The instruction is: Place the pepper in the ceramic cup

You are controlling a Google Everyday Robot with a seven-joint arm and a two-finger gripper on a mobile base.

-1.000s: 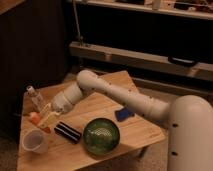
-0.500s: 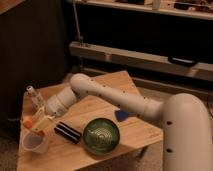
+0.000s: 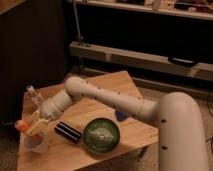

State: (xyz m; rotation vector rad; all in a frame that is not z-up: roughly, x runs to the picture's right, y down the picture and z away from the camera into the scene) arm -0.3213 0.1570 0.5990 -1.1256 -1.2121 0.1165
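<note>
The small orange-red pepper (image 3: 21,125) sits at the tip of my gripper (image 3: 29,129), which is shut on it. The gripper hangs just above the white ceramic cup (image 3: 37,145), which stands near the front left corner of the wooden table (image 3: 100,95). The pepper is over the cup's left rim, above the opening. My white arm reaches in from the right across the table.
A green ridged bowl (image 3: 101,135) lies at the front middle. A black flat object (image 3: 67,132) lies between bowl and cup. A clear small bottle (image 3: 34,96) stands at the back left. A blue sponge (image 3: 121,116) shows beneath the arm.
The gripper with the pepper has moved a little left, near the cup.
</note>
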